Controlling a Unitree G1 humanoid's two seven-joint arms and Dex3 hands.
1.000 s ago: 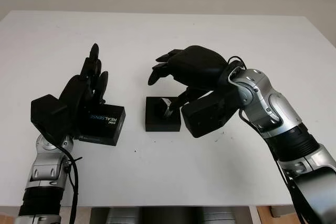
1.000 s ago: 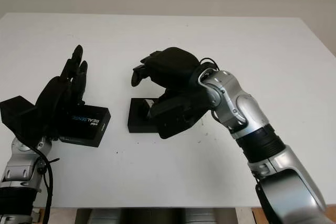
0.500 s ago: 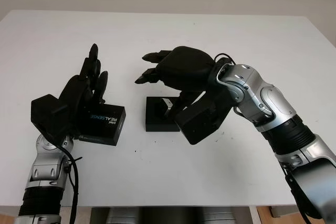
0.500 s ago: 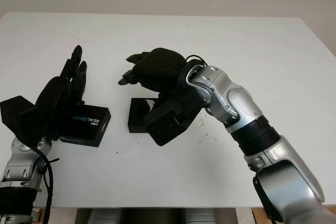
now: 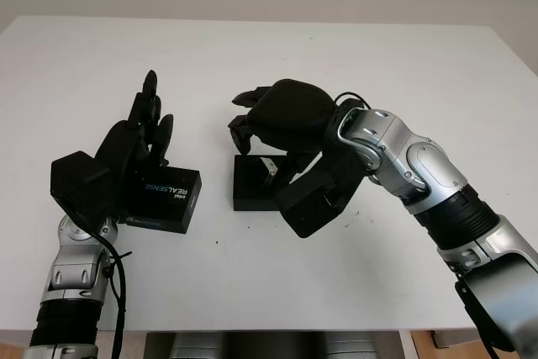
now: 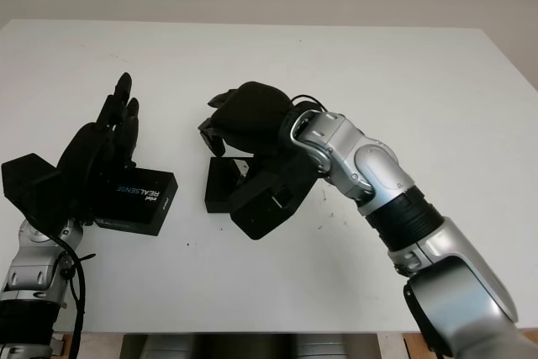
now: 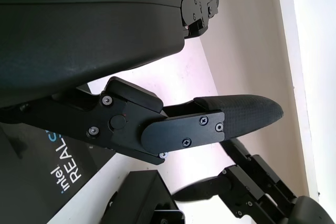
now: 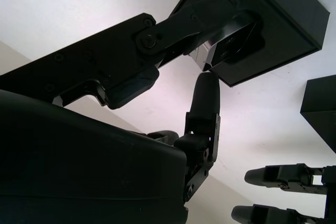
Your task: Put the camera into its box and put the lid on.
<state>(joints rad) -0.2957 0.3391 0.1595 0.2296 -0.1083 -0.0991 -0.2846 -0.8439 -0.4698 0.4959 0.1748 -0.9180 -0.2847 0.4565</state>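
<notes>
— Judging from the left eye view, how far has the task been carried?

— The small silver-and-black camera is seen seated in the open black box base at the frame's centre, with the right hand hovering over it. The flat black lid printed REALSENSE is seen at centre left on the white table; closing is judged still to be done.

— And the right eye view?

— The left hand is seen upright beside the lid, open, nothing held. The right arm's black wrist block is judged to stand in the lid's way.

— The left wrist view?

— The lid's lettering is shown at lower left.

— The right wrist view?

— At upper right, the camera is touched by one finger; whether it is pinched cannot be told.
</notes>
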